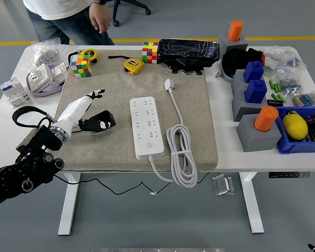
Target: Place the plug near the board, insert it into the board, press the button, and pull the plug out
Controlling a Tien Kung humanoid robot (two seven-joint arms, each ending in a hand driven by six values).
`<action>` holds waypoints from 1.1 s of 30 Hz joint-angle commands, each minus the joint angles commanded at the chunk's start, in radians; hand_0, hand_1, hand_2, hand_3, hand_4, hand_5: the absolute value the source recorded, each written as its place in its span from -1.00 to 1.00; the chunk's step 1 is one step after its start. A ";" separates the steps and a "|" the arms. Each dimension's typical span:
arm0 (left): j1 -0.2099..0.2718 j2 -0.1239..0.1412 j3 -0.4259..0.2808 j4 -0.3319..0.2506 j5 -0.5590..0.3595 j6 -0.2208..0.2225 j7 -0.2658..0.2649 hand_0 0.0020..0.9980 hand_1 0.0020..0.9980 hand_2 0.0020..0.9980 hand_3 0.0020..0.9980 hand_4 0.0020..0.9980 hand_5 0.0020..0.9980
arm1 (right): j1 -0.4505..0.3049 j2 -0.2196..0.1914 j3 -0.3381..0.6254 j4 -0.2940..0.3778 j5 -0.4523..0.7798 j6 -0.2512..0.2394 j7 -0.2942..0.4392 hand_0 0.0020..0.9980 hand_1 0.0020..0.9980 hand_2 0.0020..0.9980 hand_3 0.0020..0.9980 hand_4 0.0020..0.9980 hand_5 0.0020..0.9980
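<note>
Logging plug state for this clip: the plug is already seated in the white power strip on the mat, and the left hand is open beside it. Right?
Not quite. The head view shows the plug lying loose on the mat, to the left of the white power strip, not inserted. The left hand is open beside the strip.

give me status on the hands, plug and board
Left robot hand open over mat, right out of view. Plug lying unplugged left of power strip. Nothing between them.
</note>
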 joint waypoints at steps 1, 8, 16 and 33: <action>0.002 0.000 -0.005 -0.002 -0.001 0.003 -0.003 0.97 1.00 1.00 1.00 1.00 0.21 | 0.000 0.000 0.000 0.000 0.000 0.000 0.000 0.20 0.32 0.26 0.13 0.95 0.15; 0.068 0.006 -0.143 -0.067 -0.181 0.142 -0.212 0.44 0.57 0.62 0.71 1.00 -0.20 | 0.004 0.000 0.003 -0.001 -0.002 0.000 0.001 0.20 0.32 0.26 0.13 0.95 0.15; 0.181 0.008 -0.391 -0.133 -0.455 0.152 -0.302 0.07 0.24 0.20 0.31 0.76 -0.37 | 0.010 0.003 0.005 -0.005 -0.002 -0.001 0.000 0.20 0.32 0.26 0.13 0.95 0.16; 0.241 0.011 -0.505 -0.136 -0.527 0.129 -0.273 0.01 0.14 0.14 0.21 0.60 -0.47 | 0.023 -0.002 0.000 -0.010 -0.008 -0.002 0.001 0.20 0.32 0.26 0.13 0.95 0.16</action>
